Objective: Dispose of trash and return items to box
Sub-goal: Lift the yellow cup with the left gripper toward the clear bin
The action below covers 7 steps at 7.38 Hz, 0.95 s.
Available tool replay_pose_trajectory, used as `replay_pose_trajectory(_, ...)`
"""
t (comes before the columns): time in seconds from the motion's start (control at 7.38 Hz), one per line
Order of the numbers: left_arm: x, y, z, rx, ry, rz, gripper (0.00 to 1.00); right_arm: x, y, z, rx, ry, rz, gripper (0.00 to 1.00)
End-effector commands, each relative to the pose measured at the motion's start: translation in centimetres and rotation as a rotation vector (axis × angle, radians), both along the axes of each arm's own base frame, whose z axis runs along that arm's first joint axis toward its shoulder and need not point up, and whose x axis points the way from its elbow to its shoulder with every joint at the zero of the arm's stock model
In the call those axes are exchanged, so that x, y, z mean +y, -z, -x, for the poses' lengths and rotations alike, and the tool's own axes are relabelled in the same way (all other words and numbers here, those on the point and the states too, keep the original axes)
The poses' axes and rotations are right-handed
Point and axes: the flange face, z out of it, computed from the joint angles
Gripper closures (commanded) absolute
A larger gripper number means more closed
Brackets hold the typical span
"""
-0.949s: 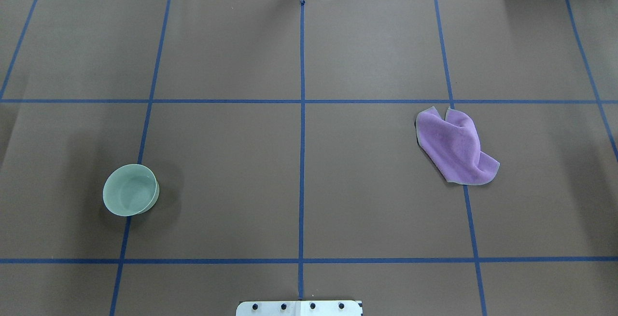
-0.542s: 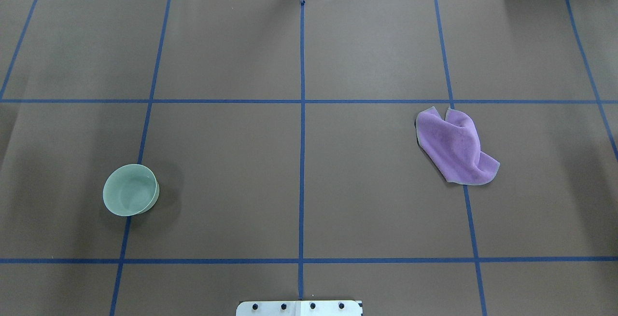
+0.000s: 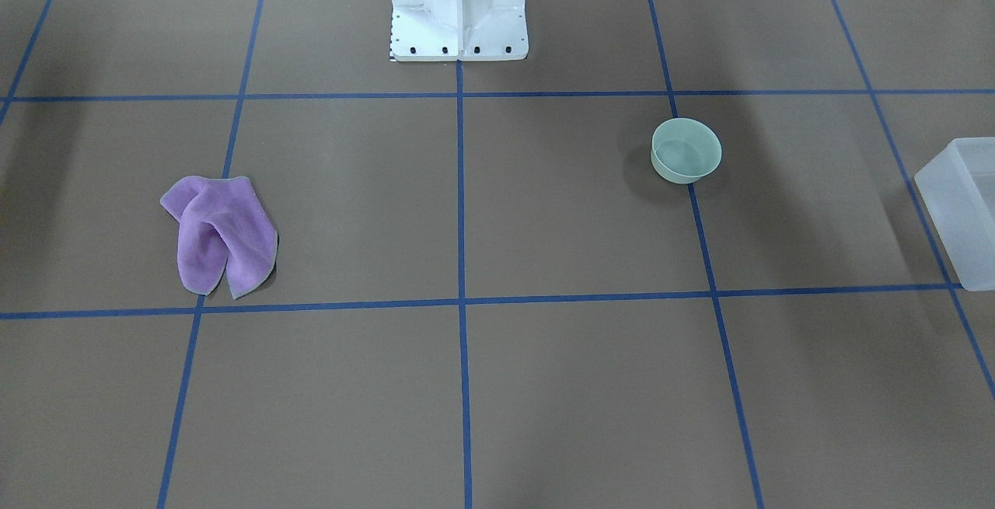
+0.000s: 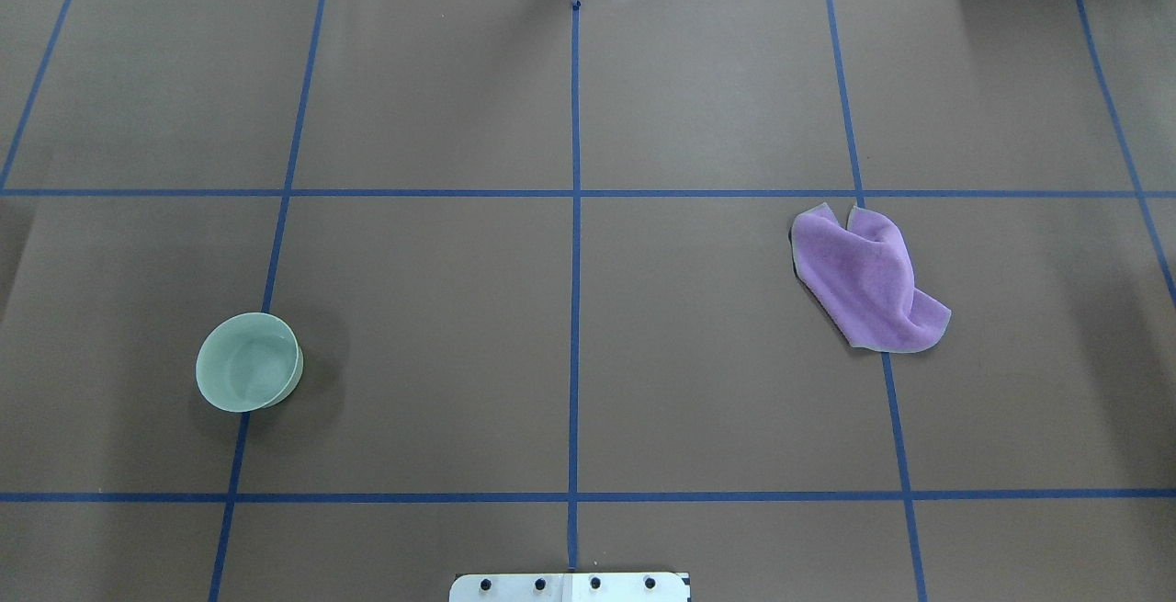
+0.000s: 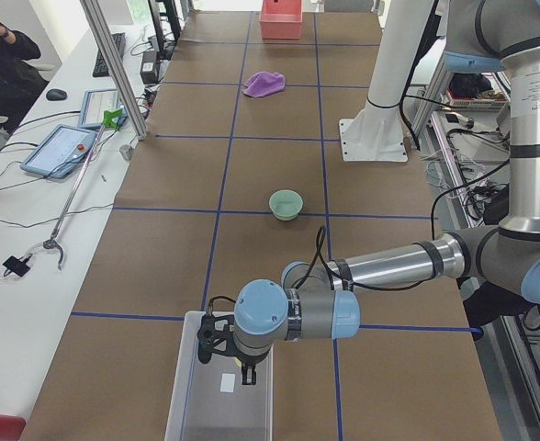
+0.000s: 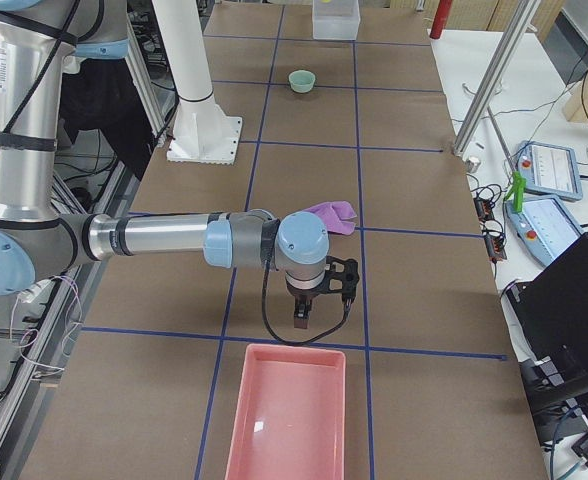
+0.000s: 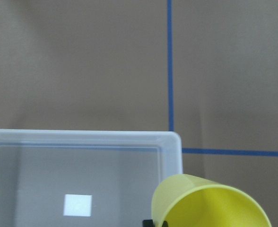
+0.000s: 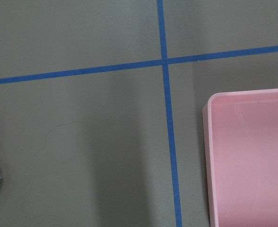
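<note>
Holding yellow cup, mouth facing wrist camera, left end effector; right end effector: cannot tell.

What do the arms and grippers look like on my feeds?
Both match: the left arm and right arm have silver metal tubes, grey joint housings and round pale blue caps. The left gripper and right gripper are black, each with a thin black cable looping off the wrist. No markings are legible.
</note>
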Motion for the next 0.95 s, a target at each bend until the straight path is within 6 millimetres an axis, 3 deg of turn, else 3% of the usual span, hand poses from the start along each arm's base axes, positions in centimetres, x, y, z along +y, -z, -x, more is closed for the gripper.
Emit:
replay_pose_trajectory(0.0, -1.5, -0.4, 0.0, 0.003, 0.011, 0.026, 1.0, 0.0, -0.1, 0.0, 0.001, 0.002, 0.0, 0.0)
replay_pose_trajectory(0.27, -4.5, 0.3, 0.3, 0.018, 0.085, 0.081, 1.0, 0.0, -0.1, 0.0, 0.001, 0.002, 0.0, 0.0)
replay_pose_trajectory(0.68, -5.8, -0.6, -4.4, 0.124, 0.072, 0.184, 1.0, 0.0, 0.0, 0.0, 0.001, 0.002, -0.001, 0.0)
replay_pose_trajectory(0.81, -5.8, -0.6, -5.0, 0.138, 0.068, 0.196, 1.0, 0.0, 0.1, 0.0, 0.001, 0.003, -0.004, 0.0)
